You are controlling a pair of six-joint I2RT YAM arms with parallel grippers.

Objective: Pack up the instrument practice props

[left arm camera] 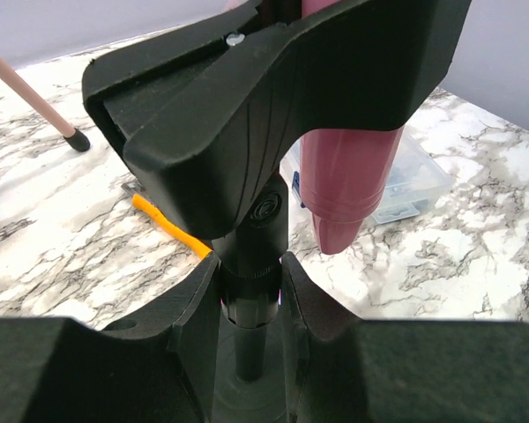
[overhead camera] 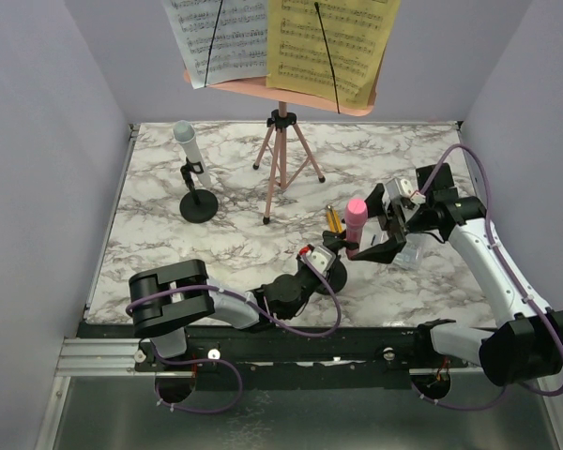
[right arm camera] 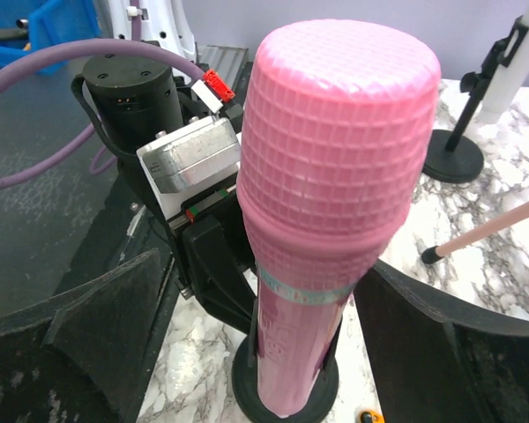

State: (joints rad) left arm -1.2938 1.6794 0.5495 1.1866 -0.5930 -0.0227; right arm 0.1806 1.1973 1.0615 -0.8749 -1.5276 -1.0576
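Well, the left fingers (left arm camera: 189,330) are pinching in narrow around the thin stem of a black mic mount (left arm camera: 247,123), gripping it just under its clip. That clip is carrying the pink microphone (right arm camera: 335,176), which is standing upright with its mesh head on top. The right fingers (right arm camera: 93,330) are standing wide on either side of the pink microphone's handle, below the head. Marble is showing between one finger and the handle, and I cannot tell whether the other finger is touching. The mount's round base is sitting on the marble desk (overhead camera: 150,244), roughly between the two arms and toward the near side. A small yellow-and-black cutter (overhead camera: 333,217) is lying just beside it, and a clear plastic box (left arm camera: 414,176) is sitting just past the mic, under the right arm. Farther back on the left, the grey-white microphone (overhead camera: 188,145) is standing in the second mount (overhead camera: 199,206), well apart from both arms. At the back middle the pink tripod (overhead camera: 281,164) is holding up the pink music rack (overhead camera: 253,87), with a white sheet-music page (overhead camera: 220,37) on its left half and a yellow page (overhead camera: 333,42) on its right.
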